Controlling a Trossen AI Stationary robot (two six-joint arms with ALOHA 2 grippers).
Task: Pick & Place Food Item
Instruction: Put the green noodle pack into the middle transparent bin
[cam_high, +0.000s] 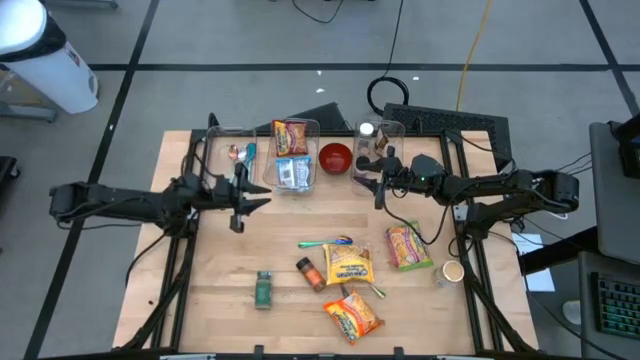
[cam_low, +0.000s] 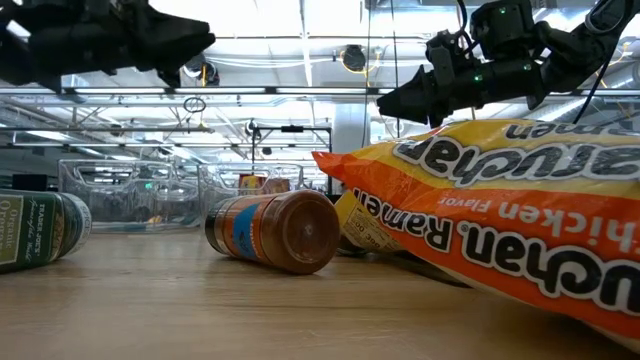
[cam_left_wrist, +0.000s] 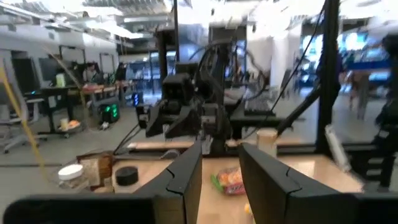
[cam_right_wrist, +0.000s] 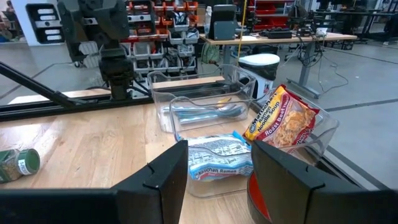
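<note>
you had two ramen packets in the clear plastic bin (cam_high: 295, 155), three noodle packets (cam_high: 348, 265) left on the wooden counter (cam_high: 220, 300), and both the left gripper (cam_high: 238, 207) and right gripper (cam_high: 379, 184) hung part-open, empty.

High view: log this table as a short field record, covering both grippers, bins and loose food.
left gripper: open, empty, above the table near the utensil bin
right gripper: open, empty, by the red bowl
ramen bin: two ramen packs inside
loose ramen packs: three, at
spice jars: green and orange, both lying down
spoon: on the table
</note>
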